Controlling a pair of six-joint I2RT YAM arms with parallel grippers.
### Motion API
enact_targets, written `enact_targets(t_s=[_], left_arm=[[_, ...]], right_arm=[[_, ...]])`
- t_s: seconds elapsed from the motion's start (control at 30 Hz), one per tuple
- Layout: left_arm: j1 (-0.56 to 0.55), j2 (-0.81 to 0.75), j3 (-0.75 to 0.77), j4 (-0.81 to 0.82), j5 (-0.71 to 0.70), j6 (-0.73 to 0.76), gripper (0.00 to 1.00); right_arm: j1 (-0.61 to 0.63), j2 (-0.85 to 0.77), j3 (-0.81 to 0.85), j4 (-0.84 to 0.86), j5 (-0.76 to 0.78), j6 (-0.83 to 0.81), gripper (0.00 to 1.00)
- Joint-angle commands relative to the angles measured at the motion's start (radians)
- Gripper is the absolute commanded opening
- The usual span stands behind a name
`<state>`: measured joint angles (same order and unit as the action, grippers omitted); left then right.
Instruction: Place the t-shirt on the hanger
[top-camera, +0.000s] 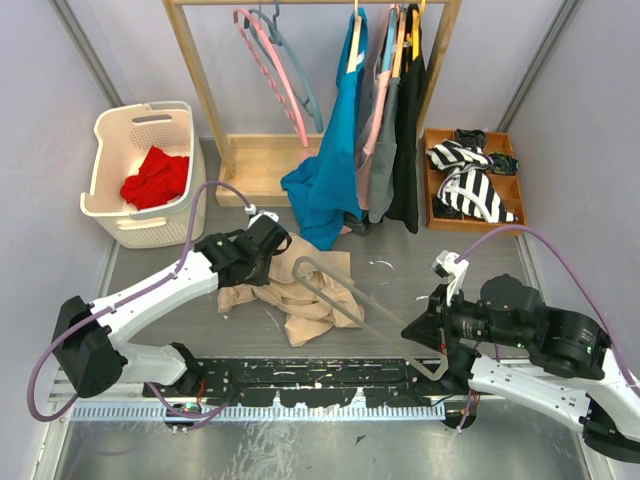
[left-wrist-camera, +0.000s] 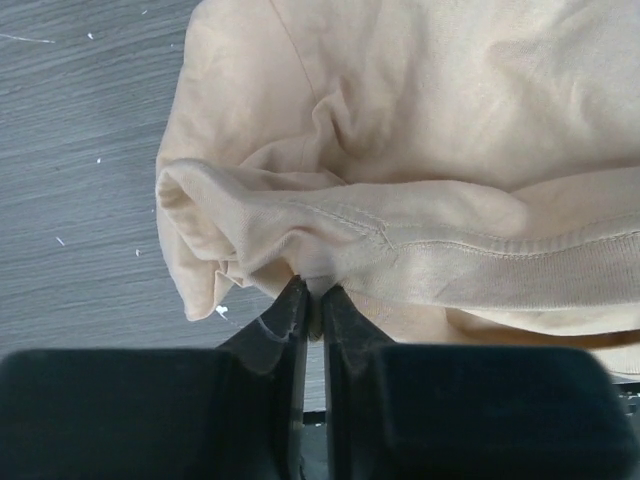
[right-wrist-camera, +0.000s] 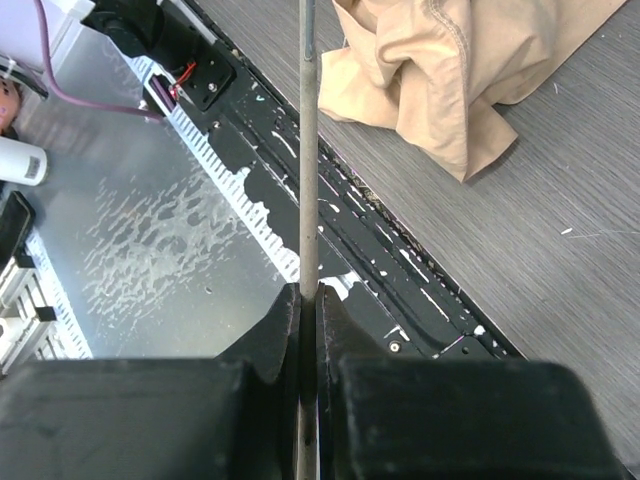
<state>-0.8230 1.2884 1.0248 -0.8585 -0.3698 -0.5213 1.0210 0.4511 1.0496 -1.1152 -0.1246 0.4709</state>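
Note:
The beige t-shirt (top-camera: 300, 290) lies crumpled on the grey table in front of the clothes rack. My left gripper (top-camera: 268, 240) is shut on a fold of the t-shirt (left-wrist-camera: 420, 200) near its ribbed hem, at the shirt's far left corner. The pale grey hanger (top-camera: 345, 290) is held slanted in the air over the shirt, one end above the cloth, its other end running to the right. My right gripper (top-camera: 425, 330) is shut on the hanger's thin bar (right-wrist-camera: 308, 150), which runs straight up from the jaws. The t-shirt (right-wrist-camera: 450, 70) shows at the top of the right wrist view.
A wooden rack (top-camera: 215, 110) at the back holds pink and blue-grey hangers (top-camera: 275, 70) and hung clothes, with a teal garment (top-camera: 330, 170). A white basket (top-camera: 140, 170) with red cloth stands at back left. A wooden tray (top-camera: 470, 180) with striped cloth is back right. A black rail (top-camera: 320, 380) runs along the near edge.

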Motion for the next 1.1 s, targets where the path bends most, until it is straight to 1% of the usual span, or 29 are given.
enact_targets(t_s=[0.0,0.03,0.2,0.43,0.63,1.07], left_arm=[[-0.005,0.003,0.030,0.029,-0.006,0.007,0.11],[-0.004,-0.001,0.033,0.029,-0.003,0.008,0.09],[-0.004,-0.011,0.073,0.003,0.000,0.010,0.07],[-0.005,0.009,0.157,-0.035,0.035,0.024,0.05],[-0.005,0.014,0.185,-0.037,0.068,0.029,0.04],[-0.004,0.002,0.238,-0.074,0.115,0.045,0.04]], right_arm=[[0.003,0.053,0.018,0.041,-0.004,-0.053,0.01],[0.003,0.066,0.019,0.040,-0.007,-0.064,0.01],[0.002,0.121,0.027,0.048,-0.033,-0.111,0.01],[0.002,0.186,0.067,0.045,-0.027,-0.154,0.01],[0.002,0.241,0.083,0.069,0.000,-0.183,0.01],[0.005,0.363,0.082,0.206,0.047,-0.217,0.01]])
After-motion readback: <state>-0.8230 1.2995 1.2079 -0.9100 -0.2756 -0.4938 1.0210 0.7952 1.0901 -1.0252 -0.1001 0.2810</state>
